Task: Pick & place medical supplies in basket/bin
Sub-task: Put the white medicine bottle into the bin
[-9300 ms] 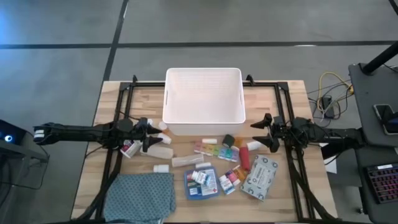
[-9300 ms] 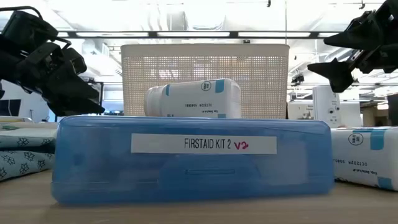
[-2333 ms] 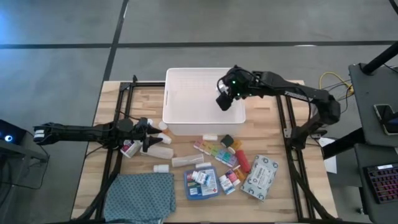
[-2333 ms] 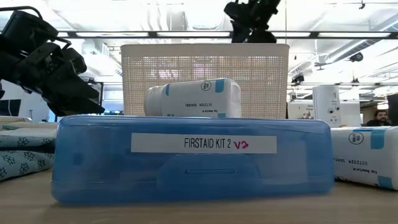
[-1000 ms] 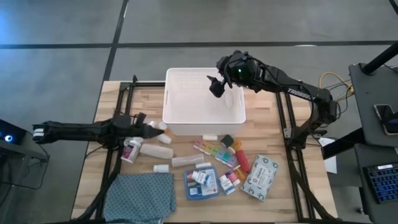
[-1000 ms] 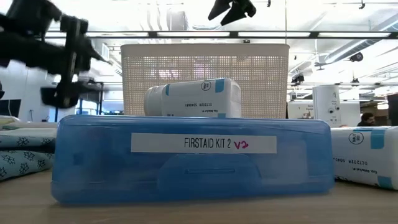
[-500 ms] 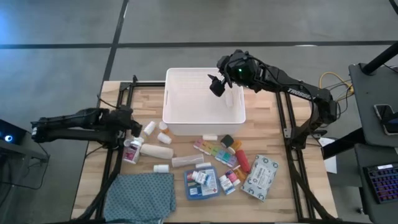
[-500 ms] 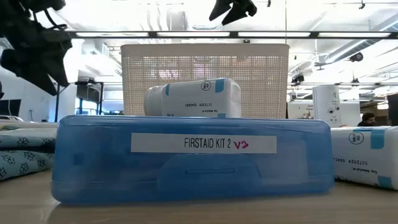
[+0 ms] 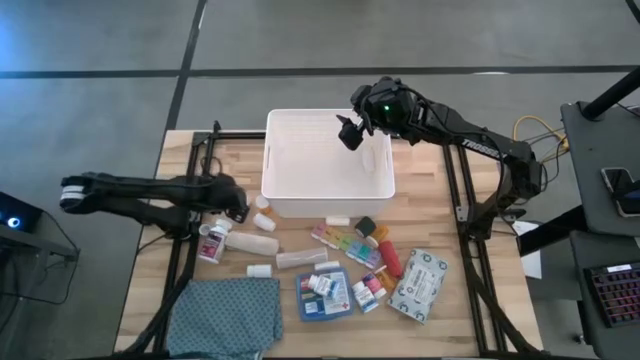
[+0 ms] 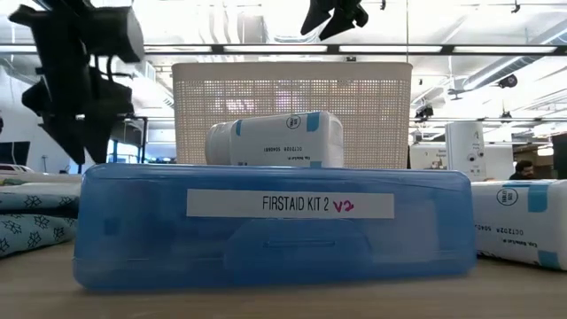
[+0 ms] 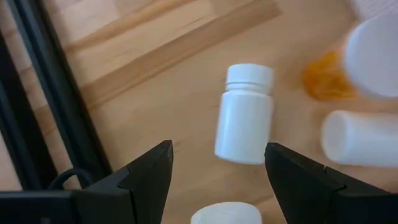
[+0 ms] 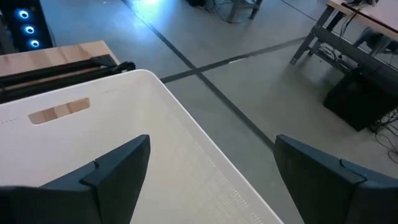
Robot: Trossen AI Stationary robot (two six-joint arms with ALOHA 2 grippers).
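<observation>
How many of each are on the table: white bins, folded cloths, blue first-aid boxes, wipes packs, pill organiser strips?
White bin: 1
Teal folded cloth: 1
Blue first-aid box: 1
Wipes pack: 1
Pill organiser strip: 1
Total: 5

left arm: reaches in from 9 o'clock, low over the table | left gripper [image 9: 238, 203]: fingers spread, nothing between them | right arm: extends toward 12 o'clock, raised | right gripper [image 9: 347, 130]: fingers apart, empty

we see wooden table [image 9: 170, 180] | white bin [image 9: 327, 150] at far edge, centre | medical supplies [image 9: 330, 265] scattered toward near edge | teal cloth [image 9: 228, 315] at near left corner
</observation>
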